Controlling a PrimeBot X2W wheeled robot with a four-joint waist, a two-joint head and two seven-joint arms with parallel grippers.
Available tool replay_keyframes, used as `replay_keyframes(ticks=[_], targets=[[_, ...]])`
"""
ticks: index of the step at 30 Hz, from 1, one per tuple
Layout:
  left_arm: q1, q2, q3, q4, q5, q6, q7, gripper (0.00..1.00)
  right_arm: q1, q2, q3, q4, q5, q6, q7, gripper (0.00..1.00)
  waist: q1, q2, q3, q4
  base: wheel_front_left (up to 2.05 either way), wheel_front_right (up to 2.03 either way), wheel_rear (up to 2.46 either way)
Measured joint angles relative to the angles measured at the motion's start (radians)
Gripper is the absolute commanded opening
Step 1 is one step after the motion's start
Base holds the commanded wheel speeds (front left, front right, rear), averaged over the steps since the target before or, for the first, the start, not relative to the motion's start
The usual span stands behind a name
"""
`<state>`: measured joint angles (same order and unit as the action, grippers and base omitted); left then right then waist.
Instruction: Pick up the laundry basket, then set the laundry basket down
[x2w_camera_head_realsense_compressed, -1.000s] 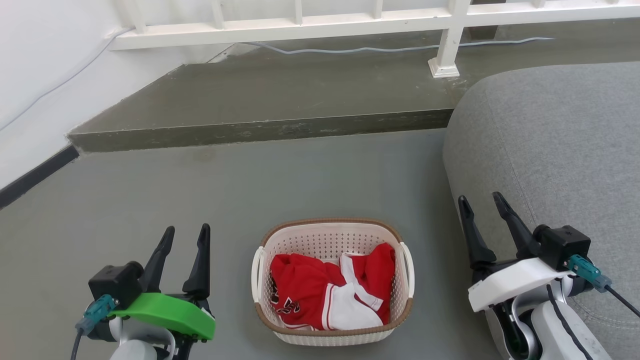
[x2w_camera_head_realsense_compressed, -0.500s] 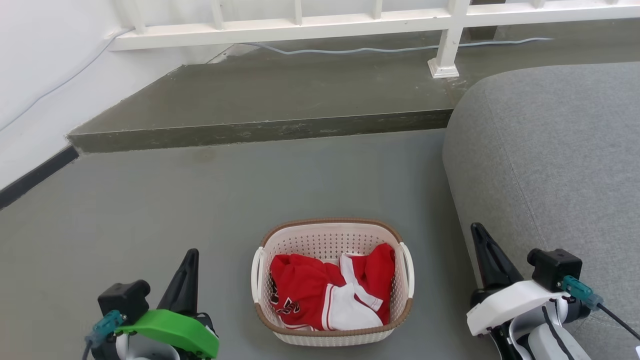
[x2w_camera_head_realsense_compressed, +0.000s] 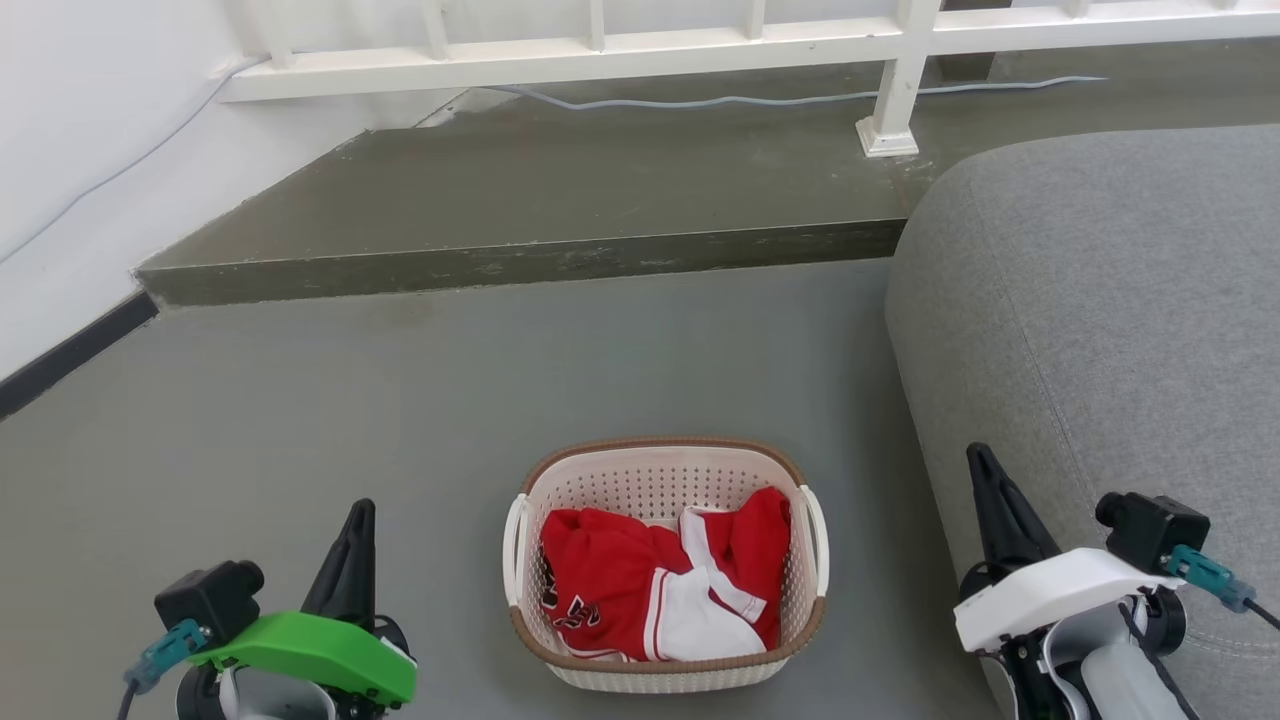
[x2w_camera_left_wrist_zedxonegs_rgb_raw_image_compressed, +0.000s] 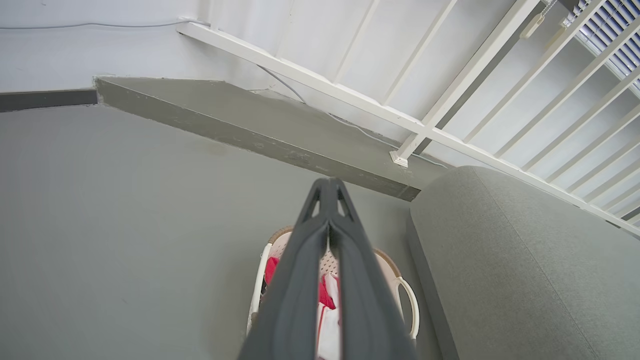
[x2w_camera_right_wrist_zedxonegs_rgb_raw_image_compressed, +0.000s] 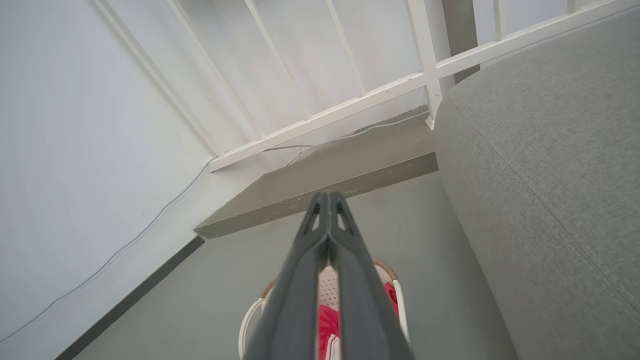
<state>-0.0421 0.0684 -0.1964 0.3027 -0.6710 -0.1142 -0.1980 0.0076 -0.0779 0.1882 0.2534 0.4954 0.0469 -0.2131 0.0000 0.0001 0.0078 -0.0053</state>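
Note:
The laundry basket (x2w_camera_head_realsense_compressed: 664, 470) stands on the grey floor at the bottom centre of the head view, cream-white and perforated, with a brown rim band and a white loop handle on each side. Red and white clothes lie inside it. My left gripper (x2w_camera_head_realsense_compressed: 357, 512) is at the lower left, well apart from the basket's left handle, fingers pressed together and empty. My right gripper (x2w_camera_head_realsense_compressed: 978, 460) is at the lower right beside the sofa, also shut and empty. In the left wrist view the laundry basket (x2w_camera_left_wrist_zedxonegs_rgb_raw_image_compressed: 402, 295) peeks out behind the closed left gripper (x2w_camera_left_wrist_zedxonegs_rgb_raw_image_compressed: 328, 186). In the right wrist view the laundry basket (x2w_camera_right_wrist_zedxonegs_rgb_raw_image_compressed: 250, 312) shows behind the right gripper (x2w_camera_right_wrist_zedxonegs_rgb_raw_image_compressed: 327, 197).
A grey sofa (x2w_camera_head_realsense_compressed: 1100, 300) fills the right side, close to the basket and my right arm. A raised concrete step (x2w_camera_head_realsense_compressed: 520, 255) crosses the floor ahead, with a white railing (x2w_camera_head_realsense_compressed: 890, 100) and a cable on it. A white wall (x2w_camera_head_realsense_compressed: 70, 180) runs along the left.
Both grippers went from open to shut and drew back toward the bottom of the head view. The basket stayed where it was.

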Motion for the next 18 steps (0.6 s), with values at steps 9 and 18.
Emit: replay_keyframes(ticks=[9,18], targets=[[0.000,-0.005,0.026,-0.001,-0.080,0.000,0.026,0.00,0.000,0.004,-0.029,0.000,0.103,0.006,0.030,0.00,0.0000,0.0000,0.000,0.001,0.00,0.00,0.00],[0.000,-0.010,0.049,-0.003,-0.170,0.000,0.058,0.00,-0.002,0.008,-0.058,0.000,0.205,0.016,0.061,0.00,0.0000,0.0000,-0.001,0.001,0.00,0.00,0.00]])
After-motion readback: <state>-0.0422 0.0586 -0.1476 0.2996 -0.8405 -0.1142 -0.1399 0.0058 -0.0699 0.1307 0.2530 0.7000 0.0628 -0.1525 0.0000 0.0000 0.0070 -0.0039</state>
